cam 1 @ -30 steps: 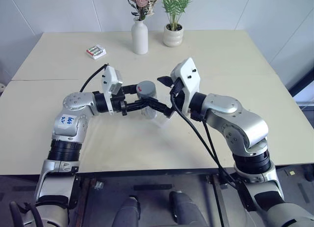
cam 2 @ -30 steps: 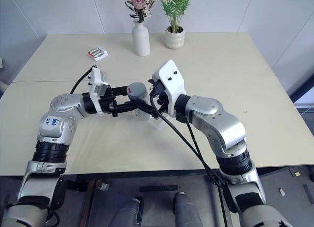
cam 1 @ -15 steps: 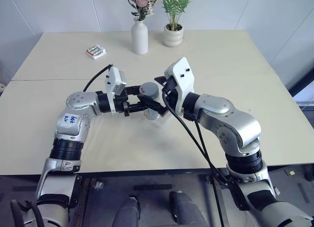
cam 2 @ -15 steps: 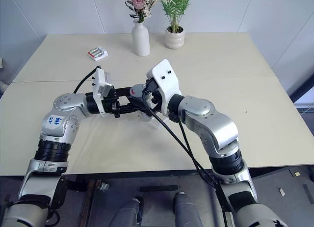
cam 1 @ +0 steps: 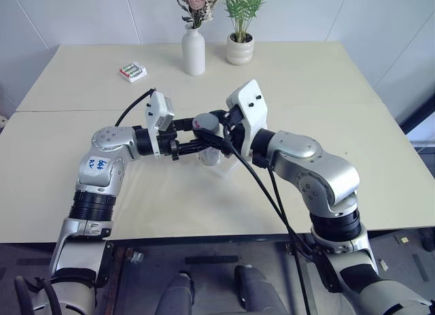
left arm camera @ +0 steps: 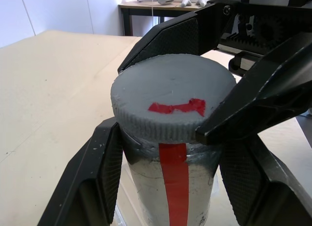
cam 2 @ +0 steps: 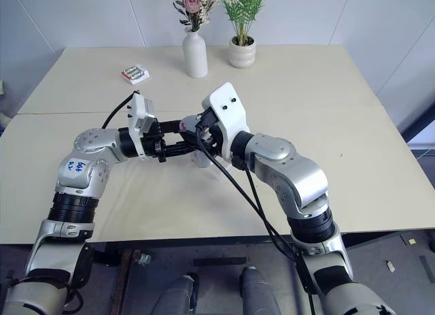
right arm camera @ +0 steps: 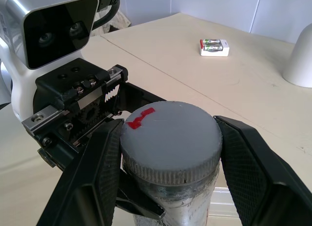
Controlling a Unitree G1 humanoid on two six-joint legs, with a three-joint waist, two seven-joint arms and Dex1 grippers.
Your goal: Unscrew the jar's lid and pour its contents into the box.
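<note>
Change since a second ago: right claw, then spread and standing off beside the jar, has come in and clenched on the lid; one pad on each side of the lid's ribbed edge.

Left claw: clenched on the jar below the lid, unmoved; fingers flank the clear body either side of the red stripe.

Jar: held upright in the air between the two claws, over the worktop; lid still seated, red mark on its top.

Box: clear, lying on the worktop just under and beside the jar, partly hidden by the arms.

Contents: not discernible through the jar's wall.

Elsewhere, reckoned from the jar: white vase and small plant pot well beyond it; battery pack beyond and to the left.

Judgement: both grips now set, so the unscrewing twist can begin; pouring not yet possible.
</note>
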